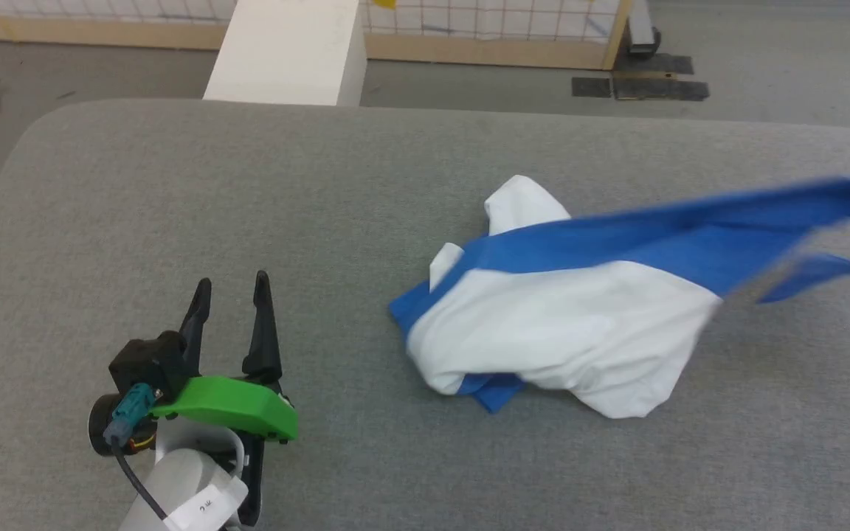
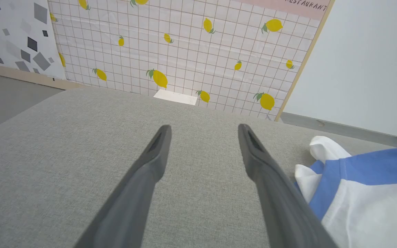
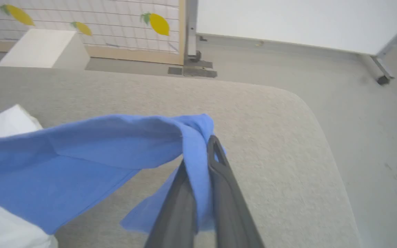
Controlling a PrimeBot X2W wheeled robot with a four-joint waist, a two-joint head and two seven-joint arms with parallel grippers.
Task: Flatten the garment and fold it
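Right gripper [image 3: 201, 155] tight on blue sleeve [image 3: 98, 148] of garment [image 1: 565, 332]; left gripper [image 1: 233, 280] wide open.

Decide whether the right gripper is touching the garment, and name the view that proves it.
Touching. In the right wrist view the right gripper is shut on the garment, its blue sleeve pinched between the closed jaws.

Left gripper [image 1: 232, 279]: we see two long, black, tapering fingers [image 1: 263, 324], each with a shallow slot near its tip.
Wrist housing [image 1: 150, 360]: black and blocky, as we read it.
Cover [image 1: 229, 405]: bright green, smooth, curved plastic.
Connector [image 1: 130, 411]: teal, with a thin black cable [image 1: 136, 483] leaving it.
Forearm [image 1: 178, 483]: pale white; we find a white tag [image 1: 204, 507] with small dark marks we cannot read.
Right gripper [image 3: 200, 151]: we see dark grey, slim fingers.
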